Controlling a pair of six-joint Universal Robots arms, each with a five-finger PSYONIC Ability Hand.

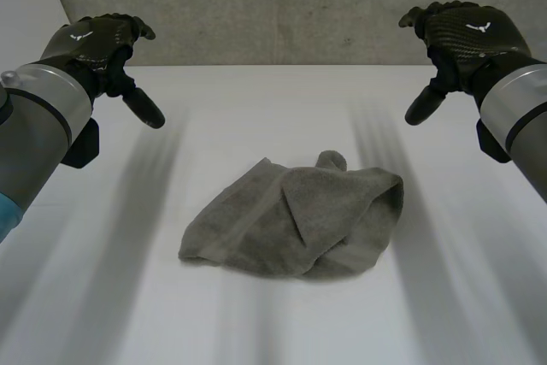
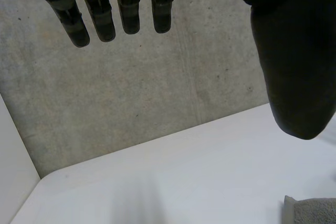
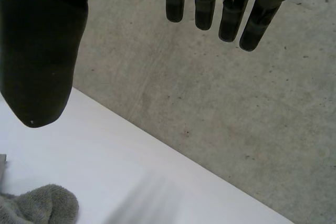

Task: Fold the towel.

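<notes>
Table: a white table (image 1: 256, 100) fills most of the head view, bare apart from one cloth.
Wall: a grey concrete wall (image 1: 282, 6) stands just behind the table's far edge.
Towel: a grey towel (image 1: 295, 224) lies near the middle of the table, between the two arms. It is a rumpled heap, not flat. One flap is doubled over the rest, and a small corner pokes up at its far edge.
Left arm: the grey left arm (image 1: 38, 126) reaches in from the near left side.
Right arm: the grey right arm (image 1: 521, 108) reaches in from the near right side.
Left hand: the black left hand (image 1: 98, 40) hangs above the far left of the table, well apart from the towel. Its fingers are relaxed and its thumb is spread. It grasps nothing.
Right hand: the black right hand (image 1: 461, 32) mirrors it on the far right, released and empty.
Step in hand: most likely the reach down to the towel; no neat fold is made yet.
Doing it well: each hand should probably find a true corner on its own side and pinch a single layer. The hands can then draw apart to flatten the cloth before any fold.
Risk: grabbing the bunched middle would likely drag the whole heap and lock in the creases.
</notes>
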